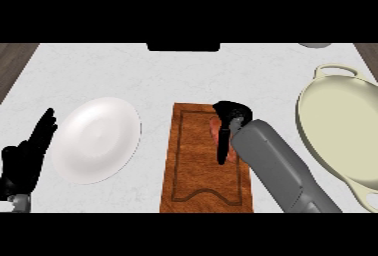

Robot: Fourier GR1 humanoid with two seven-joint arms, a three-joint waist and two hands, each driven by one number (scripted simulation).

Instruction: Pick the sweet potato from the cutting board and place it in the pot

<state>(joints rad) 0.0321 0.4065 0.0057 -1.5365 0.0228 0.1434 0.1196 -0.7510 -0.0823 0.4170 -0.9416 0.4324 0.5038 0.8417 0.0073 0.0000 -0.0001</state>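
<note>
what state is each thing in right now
cutting board: flat on the counter
sweet potato: on the cutting board, mostly hidden under the right hand
right hand: down over the sweet potato
pot: empty, uncovered
plate: empty
left hand: open, resting at the left edge

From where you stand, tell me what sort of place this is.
Probably a kitchen counter: a wooden cutting board on a pale worktop, a cream pot to its right, a white plate to its left.

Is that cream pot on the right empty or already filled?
Empty: the pot shows a bare inside. The sweet potato lies on the cutting board, under the right hand.
</note>
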